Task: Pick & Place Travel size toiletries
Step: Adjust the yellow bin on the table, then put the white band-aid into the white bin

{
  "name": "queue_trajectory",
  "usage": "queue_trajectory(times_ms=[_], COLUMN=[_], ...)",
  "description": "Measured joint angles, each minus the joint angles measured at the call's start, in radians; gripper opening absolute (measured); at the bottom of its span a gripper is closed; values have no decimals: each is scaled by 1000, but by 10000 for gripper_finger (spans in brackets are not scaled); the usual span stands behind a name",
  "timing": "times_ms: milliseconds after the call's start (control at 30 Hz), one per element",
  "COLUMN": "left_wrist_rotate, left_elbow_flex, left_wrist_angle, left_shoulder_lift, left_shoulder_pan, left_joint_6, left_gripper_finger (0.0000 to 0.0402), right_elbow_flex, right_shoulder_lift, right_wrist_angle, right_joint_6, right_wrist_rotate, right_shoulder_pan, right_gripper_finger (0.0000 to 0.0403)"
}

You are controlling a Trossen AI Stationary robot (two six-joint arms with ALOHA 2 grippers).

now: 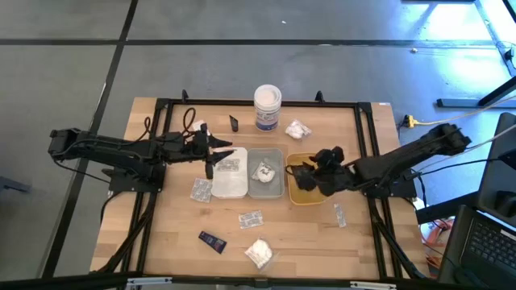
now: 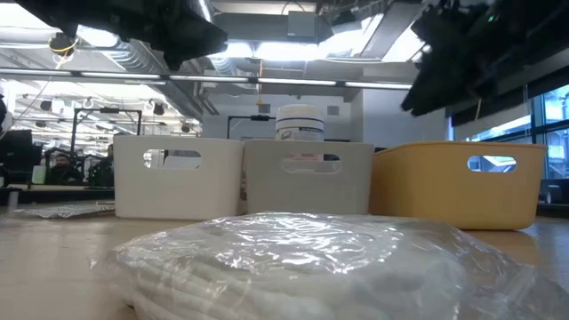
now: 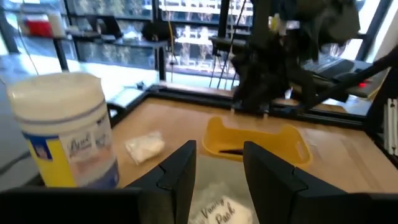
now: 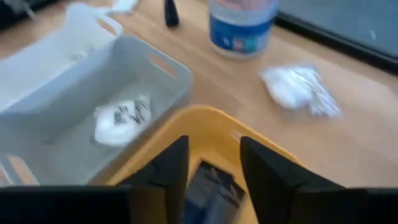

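My right gripper (image 1: 305,171) (image 4: 214,149) hangs open above the orange tray (image 1: 304,197), where a small black tube (image 4: 210,186) lies on the floor below its fingers. My left gripper (image 1: 219,158) (image 3: 219,152) is open over the white tray (image 1: 229,187), which holds a sachet (image 1: 230,164); it points toward the grey tray (image 1: 266,192). Nothing shows between its fingertips. A white printed bundle (image 1: 264,171) (image 4: 122,118) lies in the grey tray. On the table lie sachets (image 1: 201,190) (image 1: 251,218) (image 1: 339,215), white bundles (image 1: 259,253) (image 1: 297,128) and black tubes (image 1: 213,240) (image 1: 234,122).
The tall white tub with a blue label (image 1: 268,107) stands at the far edge behind the grey tray. A black frame (image 1: 367,129) runs around the table top. The three trays stand side by side in the middle. In the low view a wrapped bundle (image 2: 302,262) fills the foreground.
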Motion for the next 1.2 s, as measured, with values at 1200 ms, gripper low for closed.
queue_trajectory(times_ms=[1200], left_wrist_rotate=[71], left_elbow_flex=[0], left_wrist_angle=[-223], left_shoulder_lift=[0], left_shoulder_pan=[0], left_joint_6=[-146], left_gripper_finger=[130], right_elbow_flex=[-54], right_shoulder_lift=[158], right_wrist_angle=[-252], right_joint_6=[445], right_wrist_rotate=[-487], right_shoulder_pan=[112], right_gripper_finger=[1])
